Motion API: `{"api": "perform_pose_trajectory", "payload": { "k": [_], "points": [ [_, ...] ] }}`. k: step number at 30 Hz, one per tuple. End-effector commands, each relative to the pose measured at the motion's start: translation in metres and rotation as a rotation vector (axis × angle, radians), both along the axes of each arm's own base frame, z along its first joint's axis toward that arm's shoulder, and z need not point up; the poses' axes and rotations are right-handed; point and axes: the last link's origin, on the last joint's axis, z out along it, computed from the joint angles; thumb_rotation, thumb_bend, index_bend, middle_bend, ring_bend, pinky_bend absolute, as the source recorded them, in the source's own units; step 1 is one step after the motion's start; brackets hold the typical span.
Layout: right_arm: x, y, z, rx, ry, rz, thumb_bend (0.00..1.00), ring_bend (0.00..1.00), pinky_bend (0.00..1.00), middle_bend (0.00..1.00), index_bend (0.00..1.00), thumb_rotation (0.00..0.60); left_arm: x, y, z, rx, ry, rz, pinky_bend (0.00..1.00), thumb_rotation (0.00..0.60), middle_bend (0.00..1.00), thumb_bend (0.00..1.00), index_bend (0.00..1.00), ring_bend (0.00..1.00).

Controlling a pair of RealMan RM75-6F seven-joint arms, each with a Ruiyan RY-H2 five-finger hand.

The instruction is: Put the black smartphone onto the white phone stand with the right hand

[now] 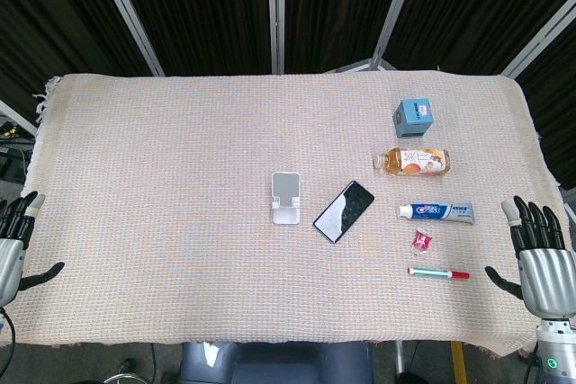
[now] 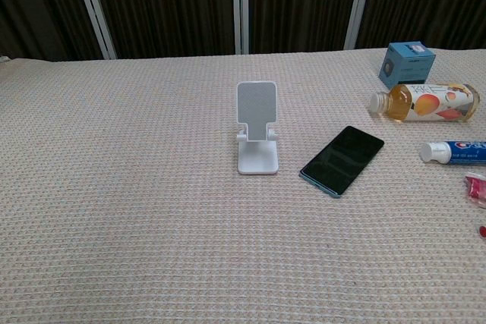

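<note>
The black smartphone (image 1: 343, 211) (image 2: 342, 160) lies flat on the woven table cloth, screen up, just right of the white phone stand (image 1: 286, 197) (image 2: 256, 136). The stand is upright and holds nothing. My right hand (image 1: 543, 261) hovers at the table's near right corner, fingers spread, holding nothing, well to the right of the phone. My left hand (image 1: 13, 245) sits at the near left edge, fingers apart and holding nothing. Neither hand shows in the chest view.
To the right of the phone lie a juice bottle (image 1: 412, 161) on its side, a small blue box (image 1: 414, 118), a toothpaste tube (image 1: 436, 212), a red wrapped candy (image 1: 421, 240) and a red-capped marker (image 1: 438, 272). The cloth (image 1: 162, 186) covers the table.
</note>
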Motion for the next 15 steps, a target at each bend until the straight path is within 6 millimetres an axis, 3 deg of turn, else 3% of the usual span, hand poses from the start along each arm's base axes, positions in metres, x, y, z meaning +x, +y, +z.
{"api": "perform_pose_trajectory", "payload": {
  "k": [1,9,13,15],
  "points": [
    [-0.001,0.000,-0.001,0.006,0.008,-0.015,0.00,0.00,0.00,0.00,0.00,0.600,-0.001,0.000,-0.001,-0.005,0.008,0.013,0.00,0.600,0.00,0.00,0.00,0.00],
    [0.001,-0.004,-0.014,0.088,-0.021,0.005,0.00,0.00,0.00,0.00,0.00,0.600,0.000,0.001,-0.005,-0.004,0.015,0.007,0.00,0.600,0.00,0.00,0.00,0.00],
    [0.011,-0.024,-0.027,0.207,-0.048,0.077,0.00,0.00,0.00,0.00,0.00,0.600,0.000,0.002,-0.004,0.001,0.007,0.005,0.00,0.600,0.00,0.00,0.00,0.00],
    [0.022,-0.046,-0.036,0.310,-0.036,0.153,0.00,0.00,0.00,0.00,0.02,0.600,-0.001,0.002,-0.006,-0.012,0.004,0.013,0.00,0.600,0.00,0.00,0.00,0.00]
  ]
}}
